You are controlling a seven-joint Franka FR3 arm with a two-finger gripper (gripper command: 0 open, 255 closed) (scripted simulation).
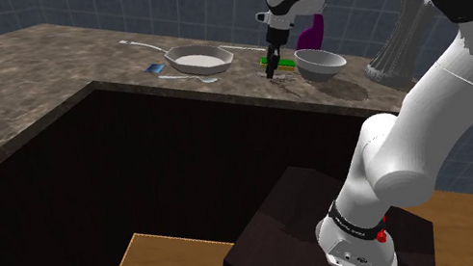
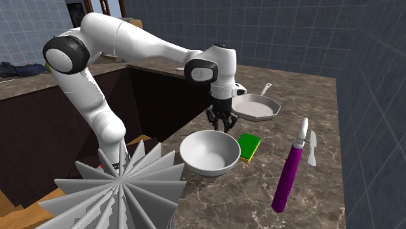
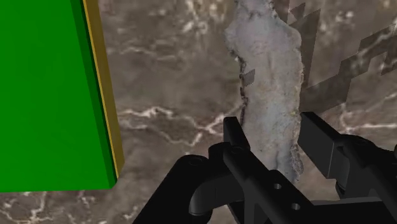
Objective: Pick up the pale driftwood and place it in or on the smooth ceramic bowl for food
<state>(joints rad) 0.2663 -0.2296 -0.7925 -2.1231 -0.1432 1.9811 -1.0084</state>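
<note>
The pale driftwood (image 3: 267, 63), a long rough grey-white piece, lies flat on the brown marble counter (image 3: 172, 76). My black gripper (image 3: 272, 127) stands over its near end, one finger on each side of the wood, still open around it. In the shoulder view the gripper (image 1: 273, 68) points straight down at the counter, just to that view's left of the white bowl (image 1: 321, 63). In the second exterior view the gripper (image 2: 221, 122) hangs right behind the bowl (image 2: 209, 153), which stands upright and empty.
A green sponge with a yellow edge (image 2: 248, 146) lies next to the bowl and the gripper. A grey frying pan (image 2: 255, 107) sits behind. A purple-handled tool (image 2: 289, 172), a small white utensil (image 2: 312, 148) and a grey fanned object (image 2: 123, 188) share the counter. A dark recess (image 1: 132, 163) opens below the counter edge.
</note>
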